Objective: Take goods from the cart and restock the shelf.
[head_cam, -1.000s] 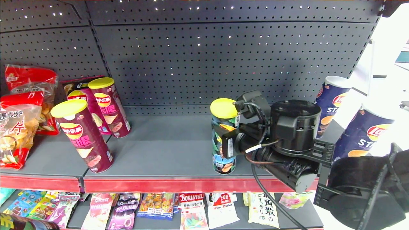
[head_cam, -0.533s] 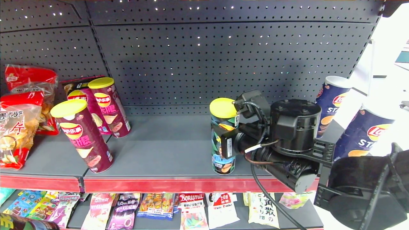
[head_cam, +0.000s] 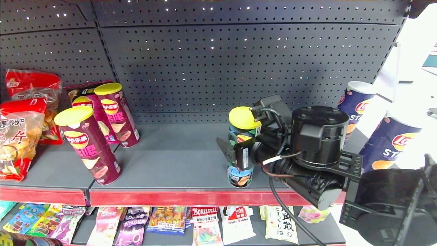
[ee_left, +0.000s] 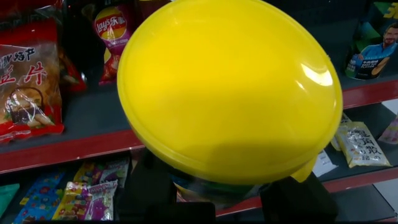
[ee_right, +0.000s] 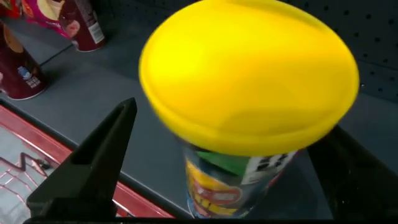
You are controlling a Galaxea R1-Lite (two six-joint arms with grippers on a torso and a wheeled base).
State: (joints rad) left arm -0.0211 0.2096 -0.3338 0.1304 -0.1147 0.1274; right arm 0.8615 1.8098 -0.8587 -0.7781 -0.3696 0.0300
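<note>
Right pincer (head_cam: 237, 150) spread open, green can (head_cam: 240, 176) between its fingers, seemingly untouched: back straight out, avoiding any nudge.

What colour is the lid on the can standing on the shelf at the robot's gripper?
The lid is plain yellow, and the right wrist view shows it best.

**Snack aisle of a shop**

The place is a retail shop. A dark grey perforated metal back panel (head_cam: 218, 68) carries a grey metal shelf with a red front strip (head_cam: 170, 160). It is stocked with maroon cylindrical crisp cans with yellow lids (head_cam: 89, 147), red plastic snack bags (head_cam: 20, 136) and blue cylindrical crisp cans (head_cam: 356, 102). Colourful sachets (head_cam: 205, 223) line the tier below.
</note>
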